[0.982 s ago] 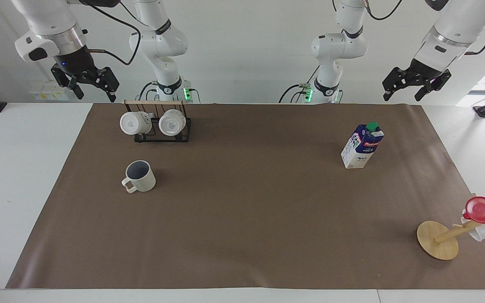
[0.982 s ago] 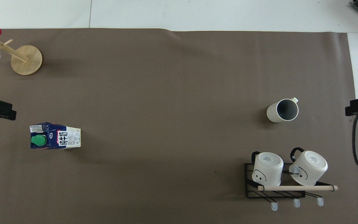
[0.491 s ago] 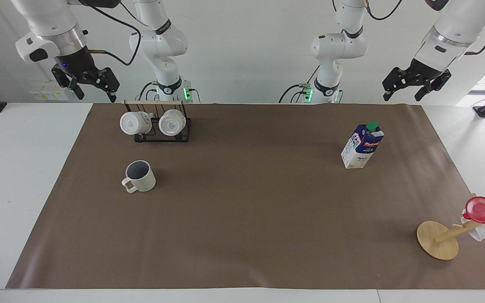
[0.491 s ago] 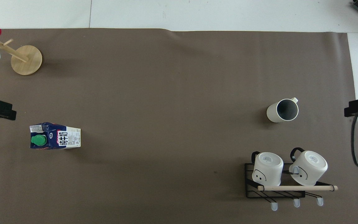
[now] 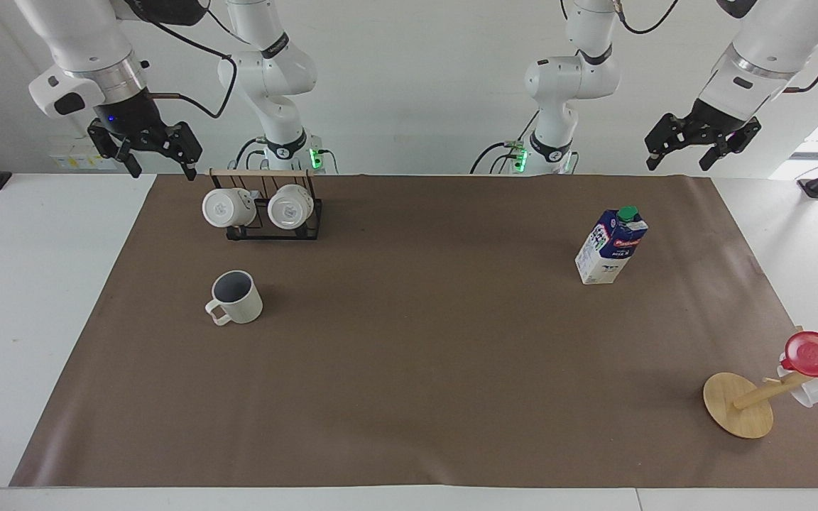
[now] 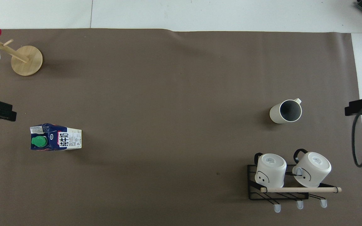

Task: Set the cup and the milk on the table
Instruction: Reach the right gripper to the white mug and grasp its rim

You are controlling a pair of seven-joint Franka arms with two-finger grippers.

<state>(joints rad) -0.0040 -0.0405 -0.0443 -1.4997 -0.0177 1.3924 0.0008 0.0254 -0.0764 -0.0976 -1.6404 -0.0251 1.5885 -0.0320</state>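
Note:
The cup [image 5: 236, 297], a cream-white mug with a dark inside, stands upright on the brown mat [image 5: 409, 355] toward the right arm's end; it also shows in the overhead view [image 6: 286, 111]. The milk [image 5: 611, 245], a white carton with a blue top and green cap, stands upright toward the left arm's end, and shows in the overhead view [image 6: 56, 137]. My right gripper [image 5: 162, 167] hangs open and empty in the air over the mat's edge beside the mug rack. My left gripper [image 5: 686, 157] hangs open and empty above the mat's corner at its own end.
A black wire rack [image 5: 273, 213] with two white mugs stands nearer to the robots than the cup. A wooden mug tree [image 5: 739, 404] with a red translucent cup [image 5: 817, 355] and a white mug stands at the left arm's end, farther from the robots than the milk.
My right gripper has shifted a little lower and toward the mug rack. The left arm, the cup and the milk have not moved.

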